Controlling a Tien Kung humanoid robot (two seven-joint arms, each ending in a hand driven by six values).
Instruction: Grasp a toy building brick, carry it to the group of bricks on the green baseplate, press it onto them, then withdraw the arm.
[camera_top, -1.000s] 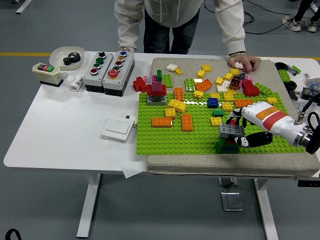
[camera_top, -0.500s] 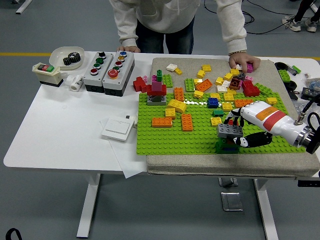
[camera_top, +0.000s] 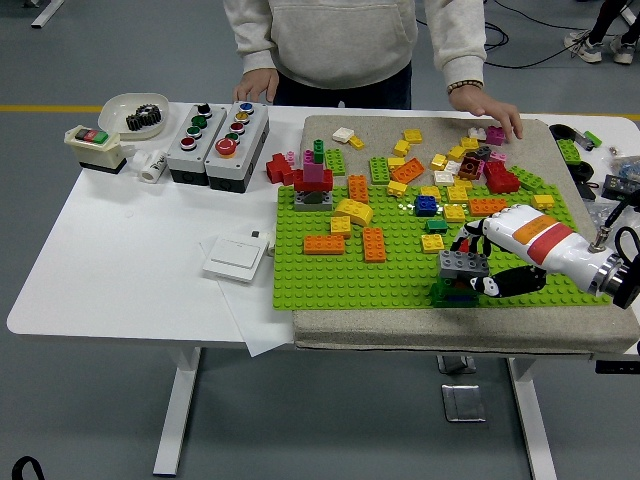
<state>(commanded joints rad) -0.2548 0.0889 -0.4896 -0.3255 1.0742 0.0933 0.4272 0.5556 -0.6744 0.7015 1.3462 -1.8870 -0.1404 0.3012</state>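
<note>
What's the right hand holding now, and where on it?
The right hand grips the grey brick by its sides, on the green stack.

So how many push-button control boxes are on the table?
2, side by side at the table's far left-centre: the left box with black, green and red buttons, the right box touching it beside the mat.

— What sort of place is this?

— A lab or workshop floor, I'd say. At the upper left of the frame the grey floor carries a yellow line, and cables trail along the top right.

— Anything on the table?

— Toward the upper left, two button boxes, a switch and a bowl holding a black gear.
</note>
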